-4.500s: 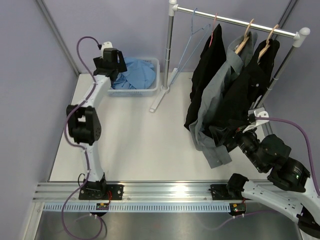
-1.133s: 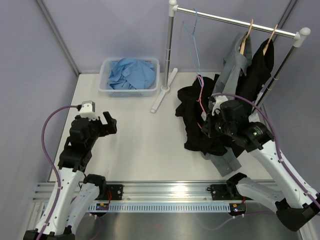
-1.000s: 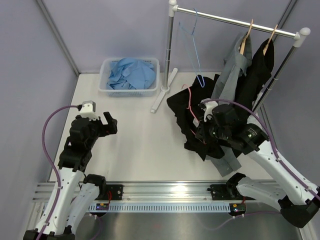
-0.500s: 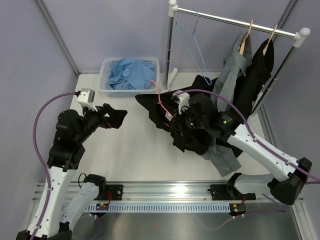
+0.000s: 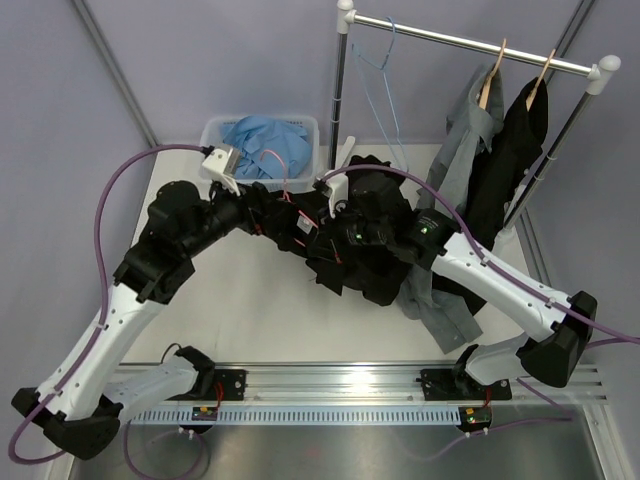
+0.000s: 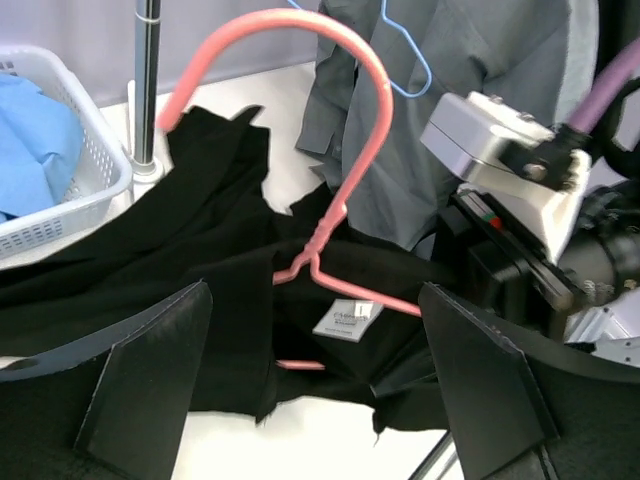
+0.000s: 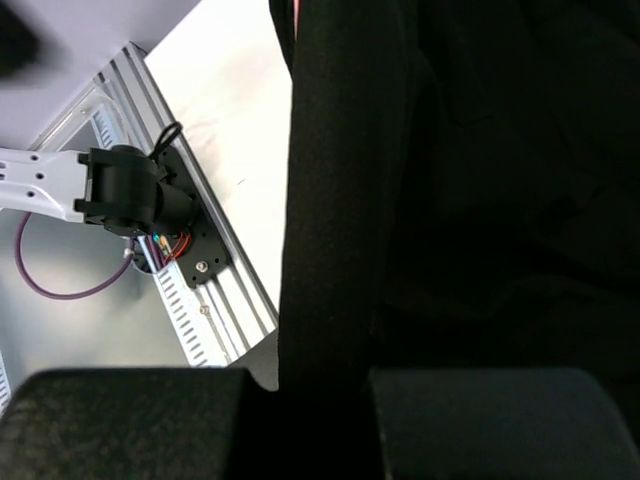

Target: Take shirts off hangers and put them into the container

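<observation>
Roughly one of four done. Mid-table, the right gripper (image 7: 305,385) is clenched on a fold of the black shirt (image 6: 200,260). That shirt is off the rail and bunched low over the table (image 5: 250,300), with the pink hanger (image 6: 350,130) still in its collar. The left gripper (image 6: 315,290) faces it, fingers spread wide either side of the hanger neck and grasping nothing. It looks lined up to take the hanger so the shirt can be pulled free. Beyond that, the basket (image 5: 311,150) holds the blue shirt (image 5: 265,140), crumpled, with no hanger showing in it. At the back, the rail (image 5: 470,42) carries the bare blue hanger (image 5: 385,75). Next along are the grey shirt (image 5: 465,140) and the second black shirt (image 5: 520,135), each on a wooden hanger (image 5: 490,75). Left to do: strip the pink hanger, drop this shirt in the basket, then do the same for the two on the rail.
</observation>
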{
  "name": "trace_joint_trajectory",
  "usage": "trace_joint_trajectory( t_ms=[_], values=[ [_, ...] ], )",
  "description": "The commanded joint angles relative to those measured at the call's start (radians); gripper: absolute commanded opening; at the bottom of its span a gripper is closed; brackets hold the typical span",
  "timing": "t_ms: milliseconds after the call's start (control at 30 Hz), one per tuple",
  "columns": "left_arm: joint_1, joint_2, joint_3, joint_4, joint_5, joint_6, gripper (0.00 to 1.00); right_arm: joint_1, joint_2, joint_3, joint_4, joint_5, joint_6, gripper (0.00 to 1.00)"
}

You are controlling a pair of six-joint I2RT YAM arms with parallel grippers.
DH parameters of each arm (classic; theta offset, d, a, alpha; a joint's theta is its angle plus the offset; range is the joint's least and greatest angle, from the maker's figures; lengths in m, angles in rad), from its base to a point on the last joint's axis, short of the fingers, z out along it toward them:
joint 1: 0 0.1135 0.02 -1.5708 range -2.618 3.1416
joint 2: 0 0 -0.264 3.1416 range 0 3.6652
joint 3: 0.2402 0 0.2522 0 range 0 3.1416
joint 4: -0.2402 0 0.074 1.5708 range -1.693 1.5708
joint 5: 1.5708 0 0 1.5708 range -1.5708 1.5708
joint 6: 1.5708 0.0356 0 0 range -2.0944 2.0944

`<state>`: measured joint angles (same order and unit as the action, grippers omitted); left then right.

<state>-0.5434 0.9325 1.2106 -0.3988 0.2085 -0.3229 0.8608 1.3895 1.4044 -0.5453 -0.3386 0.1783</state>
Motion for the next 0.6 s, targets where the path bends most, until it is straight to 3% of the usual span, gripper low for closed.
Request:
trace_joint_trajectory(
  t_ms=[0, 567],
  values=[
    [-0.041, 0.04, 0.072, 0.046, -0.116, 0.059, 0.88, 0.017, -0.009, 0.048, 0.071, -0.048, -0.013, 0.0],
    [-0.107, 0.108, 0.126, 0.084, -0.176, 0.114, 0.68, 0.027, -0.014, 0.015, 0.099, -0.056, -0.008, 0.0]
  ],
)
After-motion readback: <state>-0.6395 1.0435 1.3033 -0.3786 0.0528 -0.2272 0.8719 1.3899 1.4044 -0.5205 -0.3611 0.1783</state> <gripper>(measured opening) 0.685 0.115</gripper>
